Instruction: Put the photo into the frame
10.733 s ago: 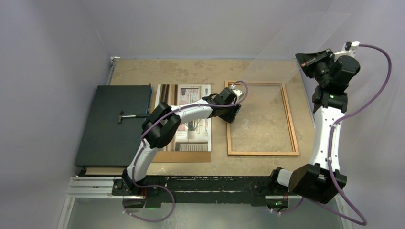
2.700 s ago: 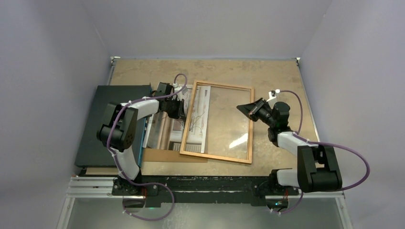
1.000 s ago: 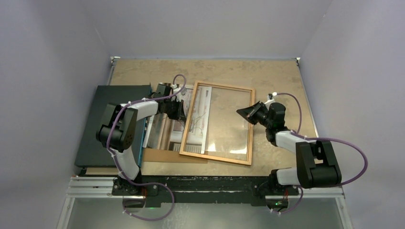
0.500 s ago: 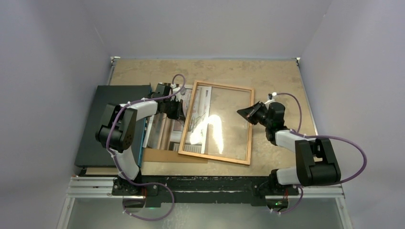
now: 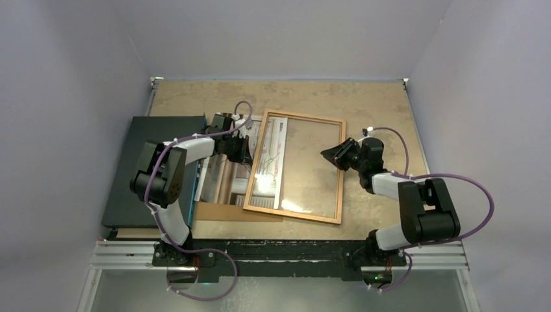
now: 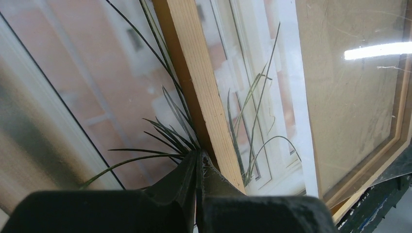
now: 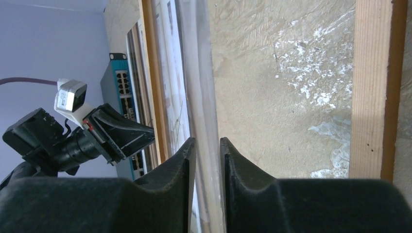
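Finding: the frame (image 5: 292, 214) lies skewed at mid-desk (image 5: 364, 104), its left rail across the photo (image 6: 87, 87), so only the print's right strip sits under the clear pane (image 5: 305, 169). Left gripper (image 6: 197, 154): jaws pressed together, tips on the print against that rail. Right gripper (image 7: 207, 141): jaws narrowly parted astride the pane's right edge, not visibly clamping. Recommendation: pin the print, square the frame to it, then slide leftward until all four rails enclose the print, avoiding a buckled corner
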{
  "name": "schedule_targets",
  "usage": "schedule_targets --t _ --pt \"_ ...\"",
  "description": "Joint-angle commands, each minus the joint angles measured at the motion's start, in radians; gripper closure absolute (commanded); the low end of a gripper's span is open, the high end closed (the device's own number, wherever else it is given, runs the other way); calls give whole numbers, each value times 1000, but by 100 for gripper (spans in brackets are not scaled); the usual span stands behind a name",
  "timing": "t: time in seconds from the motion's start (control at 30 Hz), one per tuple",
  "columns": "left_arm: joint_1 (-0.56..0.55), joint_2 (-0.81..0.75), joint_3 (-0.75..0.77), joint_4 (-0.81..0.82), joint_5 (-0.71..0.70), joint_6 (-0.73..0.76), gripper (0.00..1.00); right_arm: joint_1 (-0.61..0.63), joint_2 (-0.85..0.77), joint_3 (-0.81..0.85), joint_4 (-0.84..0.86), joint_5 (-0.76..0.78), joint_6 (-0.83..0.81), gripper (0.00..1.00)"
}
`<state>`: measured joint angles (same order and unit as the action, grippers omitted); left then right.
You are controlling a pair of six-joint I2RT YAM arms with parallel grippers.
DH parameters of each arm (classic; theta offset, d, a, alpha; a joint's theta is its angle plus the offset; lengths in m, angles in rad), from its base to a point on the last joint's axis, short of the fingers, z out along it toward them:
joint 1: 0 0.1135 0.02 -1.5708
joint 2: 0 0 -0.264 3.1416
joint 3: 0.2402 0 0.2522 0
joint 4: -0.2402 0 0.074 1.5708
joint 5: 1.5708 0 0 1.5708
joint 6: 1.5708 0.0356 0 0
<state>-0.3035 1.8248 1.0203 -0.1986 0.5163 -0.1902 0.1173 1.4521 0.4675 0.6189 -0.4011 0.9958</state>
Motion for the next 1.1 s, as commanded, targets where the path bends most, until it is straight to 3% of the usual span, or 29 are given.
schedule_targets --t 0.0,0.13,0.3,0.7,1.07 --pt "-17 -1 -20 -13 26 -6 100 15 6 30 9 18 -1 67" --pt "-16 -3 -20 -12 25 -5 100 27 3 86 -114 66 -56 33" --pt "-16 -1 -19 -13 25 -5 100 38 -8 182 -334 156 -156 17" --pt "-16 2 -12 -16 25 -6 100 123 66 351 -644 355 -332 2" --pt "-15 6 -11 -20 26 -5 100 184 68 480 -818 521 -448 1"
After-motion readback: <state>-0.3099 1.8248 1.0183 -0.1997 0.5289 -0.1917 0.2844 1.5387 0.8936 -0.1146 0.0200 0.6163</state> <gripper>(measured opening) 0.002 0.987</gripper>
